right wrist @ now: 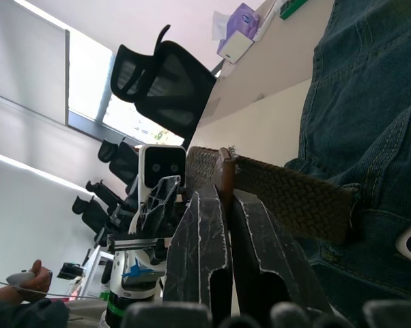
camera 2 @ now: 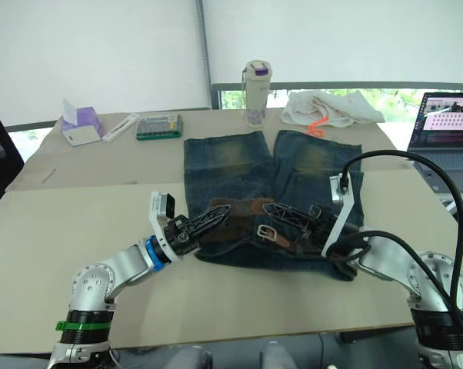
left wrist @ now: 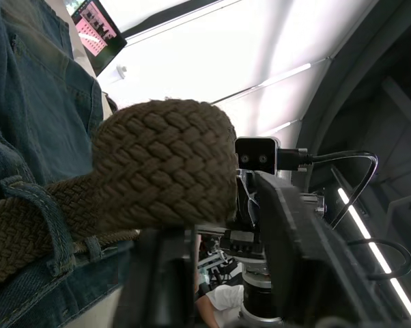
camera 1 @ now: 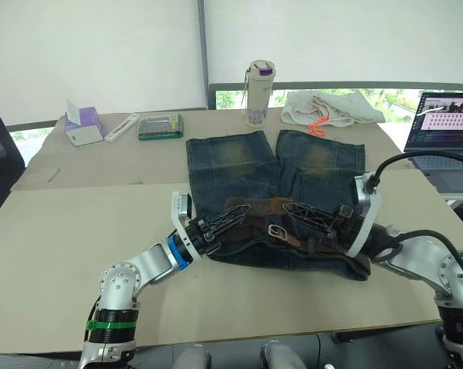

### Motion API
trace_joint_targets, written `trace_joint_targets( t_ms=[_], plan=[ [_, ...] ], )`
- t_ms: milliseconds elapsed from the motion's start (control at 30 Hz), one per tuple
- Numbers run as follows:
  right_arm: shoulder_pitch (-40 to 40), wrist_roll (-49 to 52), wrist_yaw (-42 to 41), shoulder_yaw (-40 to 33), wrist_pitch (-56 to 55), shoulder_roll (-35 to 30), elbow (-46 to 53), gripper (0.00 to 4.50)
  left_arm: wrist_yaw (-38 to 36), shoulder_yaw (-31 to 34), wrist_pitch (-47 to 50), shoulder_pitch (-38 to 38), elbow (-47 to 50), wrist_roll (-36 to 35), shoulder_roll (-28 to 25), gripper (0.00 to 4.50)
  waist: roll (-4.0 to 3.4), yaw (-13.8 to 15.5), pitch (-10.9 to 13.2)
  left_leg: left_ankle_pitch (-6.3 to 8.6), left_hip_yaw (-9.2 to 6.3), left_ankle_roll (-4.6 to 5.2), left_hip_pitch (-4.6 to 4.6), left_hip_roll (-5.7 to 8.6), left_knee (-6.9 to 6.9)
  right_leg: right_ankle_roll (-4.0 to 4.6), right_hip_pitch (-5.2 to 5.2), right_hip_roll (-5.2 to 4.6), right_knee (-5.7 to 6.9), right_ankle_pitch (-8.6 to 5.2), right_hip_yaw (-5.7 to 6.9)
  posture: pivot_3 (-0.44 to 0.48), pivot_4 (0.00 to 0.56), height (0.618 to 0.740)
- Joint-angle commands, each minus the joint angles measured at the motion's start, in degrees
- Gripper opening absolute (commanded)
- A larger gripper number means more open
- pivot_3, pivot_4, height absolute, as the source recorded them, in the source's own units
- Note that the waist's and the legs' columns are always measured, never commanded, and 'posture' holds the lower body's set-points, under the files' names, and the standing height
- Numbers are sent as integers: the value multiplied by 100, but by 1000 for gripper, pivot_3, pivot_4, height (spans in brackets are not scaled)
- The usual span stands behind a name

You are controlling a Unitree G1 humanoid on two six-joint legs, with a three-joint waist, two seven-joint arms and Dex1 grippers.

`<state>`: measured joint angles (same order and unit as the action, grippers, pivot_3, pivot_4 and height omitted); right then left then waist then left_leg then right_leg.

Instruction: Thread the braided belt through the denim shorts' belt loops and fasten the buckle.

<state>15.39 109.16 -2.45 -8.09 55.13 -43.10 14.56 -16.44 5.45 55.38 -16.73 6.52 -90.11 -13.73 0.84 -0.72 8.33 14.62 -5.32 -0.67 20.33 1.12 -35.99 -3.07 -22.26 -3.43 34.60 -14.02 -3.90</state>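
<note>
**Belt lying along the waistband, held near one end**

The denim shorts (camera 1: pixel 278 192) are spread flat in the middle of the bench (camera 1: pixel 54 231), with the waistband turned toward the near edge and the legs toward the far edge. The braided belt (camera 1: pixel 254 206) is laid across the waistband; in the left wrist view it is seen passing under one of the belt loops (left wrist: pixel 52 219). The buckle (camera 1: pixel 277 231) is lying near the middle of the waistband, not fastened.

The left gripper (camera 1: pixel 230 217) is partly open and closing on the braided belt at the left part of the waistband, where a bent end of the strap is not yet held between its fingers. The right gripper (camera 1: pixel 297 209) is almost closed, and an edge of the strap is pinched between its fingers (right wrist: pixel 205 239).

The belt is judged to be soft and limp, so it will bend and sag when pushed; it should be pulled rather than pushed through a loop. Its woven surface is rough and probably gives good hold. The best place to take it is close to the free tip. The denim is flexible too, so the waistband may bunch up if it is not held down.
</note>
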Motion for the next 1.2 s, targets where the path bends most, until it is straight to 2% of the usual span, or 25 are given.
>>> trace_joint_targets(
  t_ms=[33, 267, 500, 567, 667, 833, 1100, 1200],
  plan=[
    [54, 68, -72, -67, 3, -5, 195, 0, -101, 101, 12, -48, 52, -46, 27, 72, 0, 0, 0, 0, 0, 0, 0, 0, 0, 0, 0, 0, 0, 0, 0, 0, 150, 740],
    [-19, -173, -306, -124, 11, -1, 255, 0, -54, 92, 31, -10, 61, 2, 34, 72, 0, 0, 0, 0, -1, 0, 1, 0, 0, -1, 0, 0, -1, 0, 0, 0, 150, 740],
    [-195, -1265, -1126, -597, -336, 93, 436, 2450, 210, 391, -196, 20, 14, 21, 45, 0, 1, 0, 0, 0, 0, 0, 0, 0, 0, -3, 0, 0, -3, 1, 0, 0, 150, 740],
    [-300, -1881, -1354, -591, -404, -14, 579, 3168, 278, 494, -199, 21, 29, -29, 16, 0, 0, 4, 0, 0, 0, 0, 0, -1, 1, -4, 0, 0, -4, 1, 1, 0, 150, 740],
    [-552, -3475, -1997, -230, -816, -271, 964, 4224, 393, 592, -182, 40, 122, -9, -89, 0, -1, 3, 0, 0, 0, -1, 0, -1, 1, -5, -1, 0, -5, 0, 1, 0, 150, 740],
    [-718, -6056, -2676, 862, -1874, -508, 1279, 4224, 750, 770, -202, 94, 302, -106, -272, 0, 2, -21, 1, -4, 0, -13, -5, -2, 5, -9, -3, 1, -5, 0, 2, 0, 150, 740],
    [-771, -8601, -3032, 1859, -3232, -435, 756, 4224, 1089, 915, -214, 310, 527, -227, -546, 0, 8, 2, 5, -20, -7, -64, -5, 0, 12, -11, -4, -4, -6, 1, 3, 0, 150, 740],
    [-788, -9085, -3103, 1945, -3547, -338, 606, 4224, 1163, 919, -243, 329, 562, -249, -554, 0, 10, 8, 6, -23, -12, -68, -4, 3, 11, -11, -4, -5, -6, 1, 5, 0, 150, 740]
  ],
)
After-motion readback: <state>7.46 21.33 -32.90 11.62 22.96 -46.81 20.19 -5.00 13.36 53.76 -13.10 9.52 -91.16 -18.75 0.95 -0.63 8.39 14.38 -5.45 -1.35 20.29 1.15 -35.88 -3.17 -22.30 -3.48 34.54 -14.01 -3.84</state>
